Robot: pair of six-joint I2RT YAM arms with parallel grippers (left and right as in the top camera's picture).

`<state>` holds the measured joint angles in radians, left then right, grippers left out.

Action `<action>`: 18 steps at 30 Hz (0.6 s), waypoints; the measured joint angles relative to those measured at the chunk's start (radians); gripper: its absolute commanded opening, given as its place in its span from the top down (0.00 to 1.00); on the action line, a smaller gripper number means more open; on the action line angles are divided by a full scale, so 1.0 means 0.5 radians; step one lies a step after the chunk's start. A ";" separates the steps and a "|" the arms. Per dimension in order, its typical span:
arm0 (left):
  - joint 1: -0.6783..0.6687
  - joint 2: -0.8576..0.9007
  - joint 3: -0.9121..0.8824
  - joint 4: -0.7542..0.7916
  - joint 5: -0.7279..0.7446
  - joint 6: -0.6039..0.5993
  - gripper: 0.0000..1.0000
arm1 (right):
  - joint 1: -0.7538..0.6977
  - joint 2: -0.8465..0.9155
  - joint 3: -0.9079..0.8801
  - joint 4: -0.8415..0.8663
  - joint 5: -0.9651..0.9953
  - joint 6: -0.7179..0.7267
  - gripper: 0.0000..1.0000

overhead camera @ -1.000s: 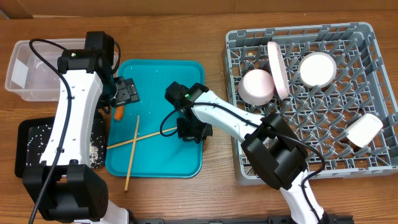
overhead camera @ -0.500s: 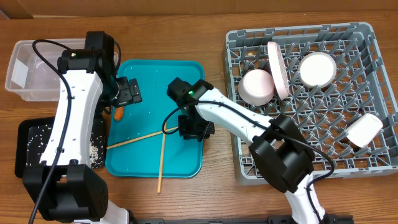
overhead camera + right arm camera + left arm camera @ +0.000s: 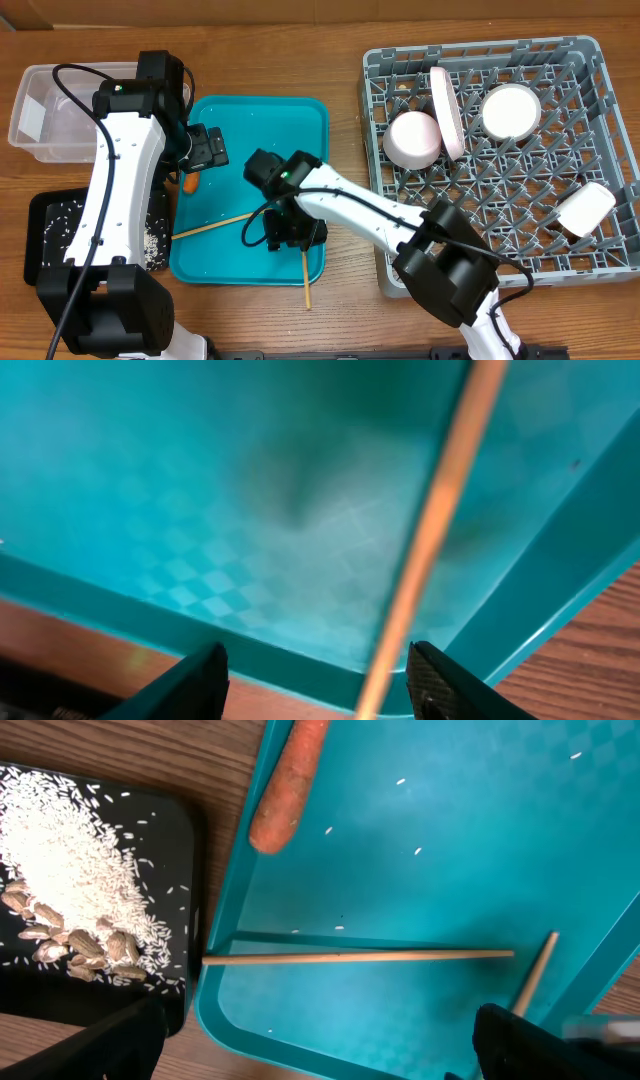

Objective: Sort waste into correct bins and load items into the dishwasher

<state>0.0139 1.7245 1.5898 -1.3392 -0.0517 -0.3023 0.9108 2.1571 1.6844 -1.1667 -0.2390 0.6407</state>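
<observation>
Right wrist: thin wood chopstick [image 3: 432,530], checker-textured teal tray [image 3: 250,560].

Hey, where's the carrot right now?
Overhead, the carrot lies inside the teal tray, along its left rim, partly hidden by the left arm, with the black tray of rice to its left.

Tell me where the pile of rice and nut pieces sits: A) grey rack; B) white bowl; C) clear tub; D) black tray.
D: the rice pile and nut pieces lie on the black tray, left of the teal tray.
</observation>
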 measured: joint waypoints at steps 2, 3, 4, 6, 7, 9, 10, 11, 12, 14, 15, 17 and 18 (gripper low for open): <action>0.000 0.000 0.000 0.000 0.002 -0.001 0.00 | -0.001 0.000 -0.054 0.025 0.036 0.027 0.40; 0.000 0.000 0.000 0.000 0.004 -0.001 0.00 | -0.003 0.000 -0.085 0.036 0.057 0.037 0.41; 0.000 0.000 0.000 0.001 0.006 -0.001 0.00 | -0.008 0.001 -0.124 0.047 0.076 0.050 0.40; 0.000 0.000 0.000 0.001 0.007 -0.001 0.00 | -0.014 0.002 -0.195 0.104 0.090 0.066 0.41; 0.000 0.000 0.001 0.000 0.007 0.000 0.00 | -0.014 0.004 -0.206 0.111 0.092 0.069 0.44; 0.000 0.000 0.000 0.001 0.007 0.000 0.00 | -0.014 0.004 -0.209 0.112 0.097 0.073 0.69; 0.000 0.000 0.000 0.000 0.008 0.000 0.00 | -0.014 0.004 -0.214 0.112 0.110 0.079 0.83; 0.000 0.000 0.000 0.000 0.008 -0.001 0.00 | -0.014 0.004 -0.216 0.111 0.120 0.079 0.90; 0.000 0.000 0.000 0.001 0.008 -0.001 0.00 | -0.014 0.004 -0.217 0.111 0.124 0.077 0.96; 0.000 0.000 0.001 0.000 0.008 -0.001 0.00 | -0.014 0.004 -0.222 0.110 0.128 0.087 0.96; 0.000 0.000 0.000 0.000 0.008 0.000 0.00 | -0.014 0.004 -0.223 0.109 0.128 0.087 0.96; 0.000 0.000 0.001 0.000 0.008 -0.001 0.00 | -0.014 0.004 -0.223 0.108 0.127 0.082 0.96; 0.000 0.000 0.000 0.000 0.008 0.000 0.00 | -0.014 0.004 -0.223 0.106 0.128 0.079 0.96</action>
<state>0.0139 1.7245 1.5898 -1.3392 -0.0479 -0.3023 0.9035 2.1590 1.5730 -1.1137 -0.1749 0.6804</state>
